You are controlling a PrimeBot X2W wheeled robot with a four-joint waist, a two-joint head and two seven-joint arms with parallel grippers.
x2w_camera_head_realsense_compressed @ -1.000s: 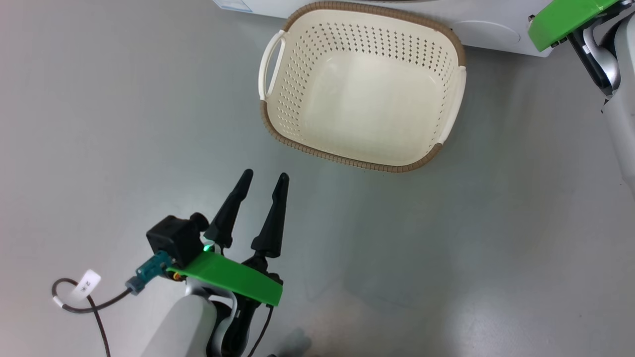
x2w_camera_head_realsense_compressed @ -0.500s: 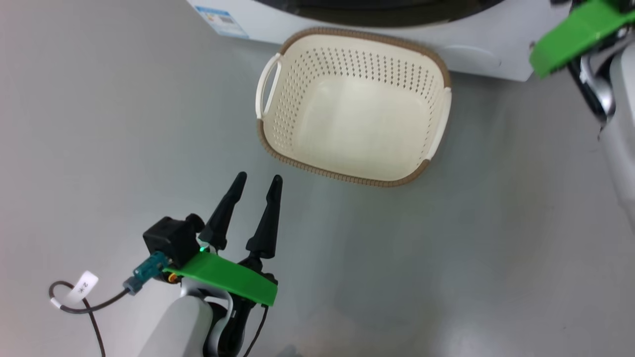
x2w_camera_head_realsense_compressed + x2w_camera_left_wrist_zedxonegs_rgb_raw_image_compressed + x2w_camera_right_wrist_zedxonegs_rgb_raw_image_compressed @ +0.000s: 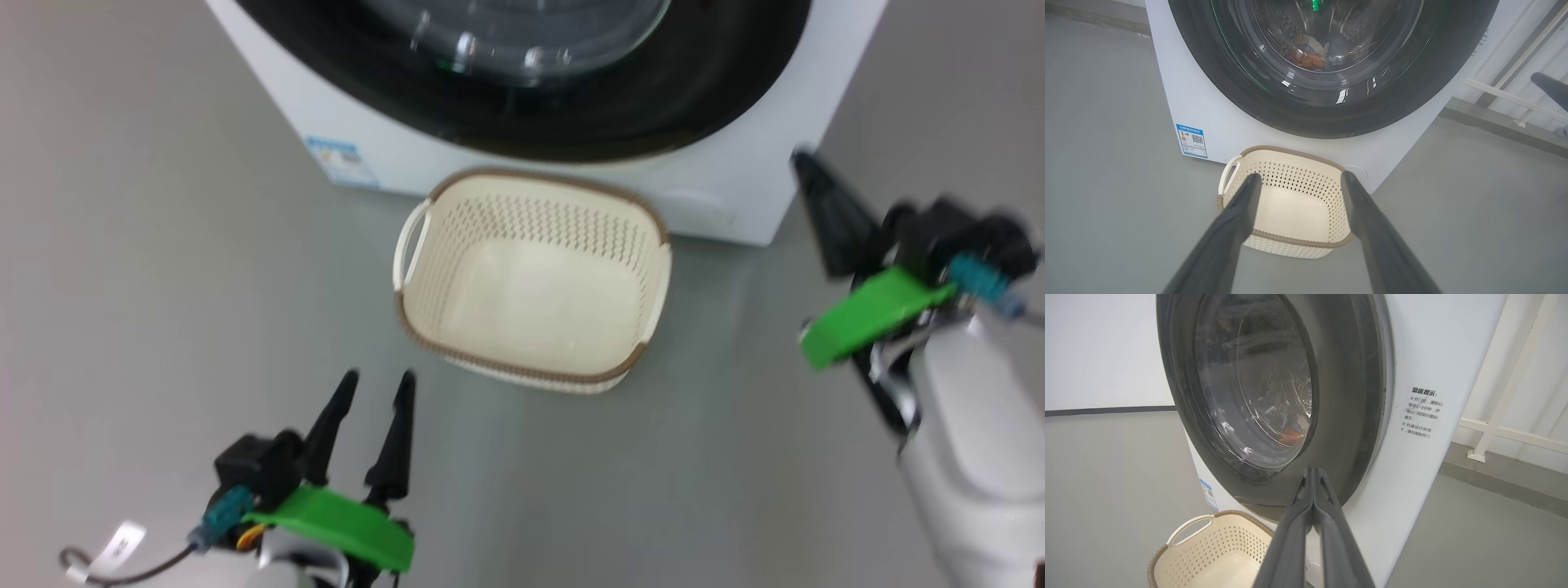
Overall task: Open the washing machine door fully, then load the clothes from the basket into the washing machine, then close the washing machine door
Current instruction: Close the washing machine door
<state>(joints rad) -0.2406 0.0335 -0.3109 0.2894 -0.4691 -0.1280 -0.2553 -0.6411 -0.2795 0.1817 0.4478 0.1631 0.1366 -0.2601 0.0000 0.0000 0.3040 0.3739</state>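
- The left gripper (image 3: 377, 377) is hanging at the lower left of the head view with its fingers spread wide, gripping nothing.
- In the left wrist view its two fingers are framing the basket (image 3: 1298, 241) from above, clear of the rim and pointing toward the machine.
- The right gripper (image 3: 804, 163) is showing blurred at the right of the head view, just off the front right corner of the washing machine (image 3: 392, 155). Its fingers are pressed tight together with nothing between them.
- In the right wrist view the closed finger pair is pointing at the lower part of the black rim of the washing machine door (image 3: 1359, 396). I can't tell whether it is touching.
- The door is lying flush against the machine front, closed.
- The clothes (image 3: 1310, 57) are showing through the glass as orange, cream and bluish patches lying low in the drum (image 3: 1359, 28).
- The basket is sitting upright on the grey floor (image 3: 163, 286), just in front of the machine and below the door. Its bare cream bottom is showing, and one handle is facing the robot's left.
- A blue sticker (image 3: 1192, 141) is sitting low on the machine front, near that handle.
- A printed label (image 3: 1423, 412) is showing on the machine's front, right of the door, with a white railing (image 3: 1502, 396) standing beyond it.
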